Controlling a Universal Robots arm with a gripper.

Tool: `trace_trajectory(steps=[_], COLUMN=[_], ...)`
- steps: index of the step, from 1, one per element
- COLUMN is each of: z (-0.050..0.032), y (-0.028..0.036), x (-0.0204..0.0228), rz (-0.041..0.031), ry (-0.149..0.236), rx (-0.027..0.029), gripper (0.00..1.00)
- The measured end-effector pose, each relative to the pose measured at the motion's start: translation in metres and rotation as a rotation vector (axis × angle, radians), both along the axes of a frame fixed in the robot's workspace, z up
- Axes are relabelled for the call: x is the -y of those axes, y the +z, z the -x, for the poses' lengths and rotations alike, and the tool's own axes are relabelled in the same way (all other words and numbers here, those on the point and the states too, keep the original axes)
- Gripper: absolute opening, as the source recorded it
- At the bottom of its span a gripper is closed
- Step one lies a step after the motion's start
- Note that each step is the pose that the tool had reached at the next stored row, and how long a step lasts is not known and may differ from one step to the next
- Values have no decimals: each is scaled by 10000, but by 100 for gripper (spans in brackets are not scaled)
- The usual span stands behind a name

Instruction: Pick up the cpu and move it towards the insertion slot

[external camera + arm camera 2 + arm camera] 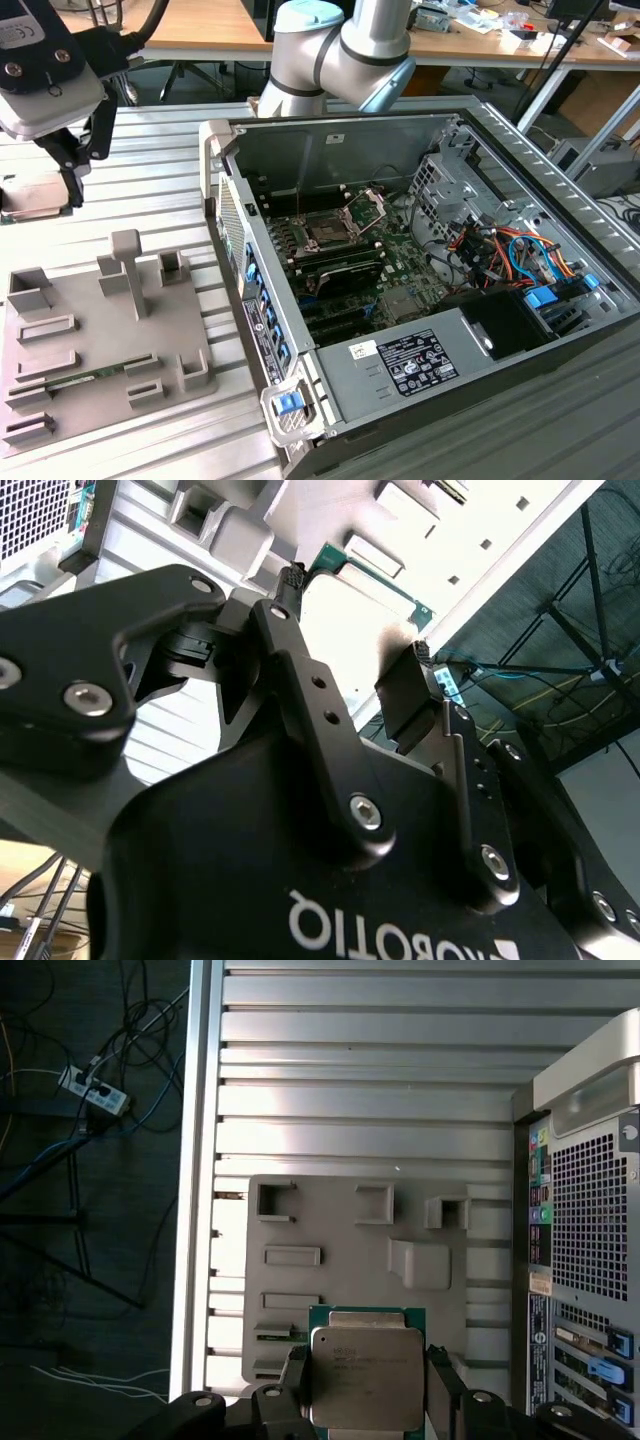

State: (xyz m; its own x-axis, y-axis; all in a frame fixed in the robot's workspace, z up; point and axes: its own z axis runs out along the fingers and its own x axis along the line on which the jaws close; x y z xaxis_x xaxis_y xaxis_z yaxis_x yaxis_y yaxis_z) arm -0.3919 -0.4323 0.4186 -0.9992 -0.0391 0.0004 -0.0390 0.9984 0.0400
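Observation:
My gripper (pixel 366 1368) is shut on the cpu (pixel 365 1380), a small square chip with a silvery top and a green rim, clamped by its two opposite edges between the black fingers (pixel 295 1368). In the exterior view the gripper (pixel 60 185) hangs at the far left with the cpu (pixel 30 196) in the air, above the table beyond the grey tray (pixel 90 330). The second wrist view shows the pale cpu (pixel 350 620) between the two fingers. The insertion slot (pixel 333 230), its shiny metal frame swung up, lies on the green board inside the open computer case (pixel 400 390), well to the exterior view's right.
The grey plastic tray (pixel 350 1260) lies below the chip on the ribbed metal table (pixel 380 1070); a green memory stick (pixel 100 372) lies in it. The case's raised side wall (pixel 245 290) stands between the tray and the board. Cables (pixel 505 255) and a drive cage sit at the case's right.

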Motion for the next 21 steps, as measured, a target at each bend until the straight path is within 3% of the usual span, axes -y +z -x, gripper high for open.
trace_trajectory(steps=[21], z=[-228], y=[0], x=[0], rz=[0], ry=[0], rx=[0], gripper=[55])
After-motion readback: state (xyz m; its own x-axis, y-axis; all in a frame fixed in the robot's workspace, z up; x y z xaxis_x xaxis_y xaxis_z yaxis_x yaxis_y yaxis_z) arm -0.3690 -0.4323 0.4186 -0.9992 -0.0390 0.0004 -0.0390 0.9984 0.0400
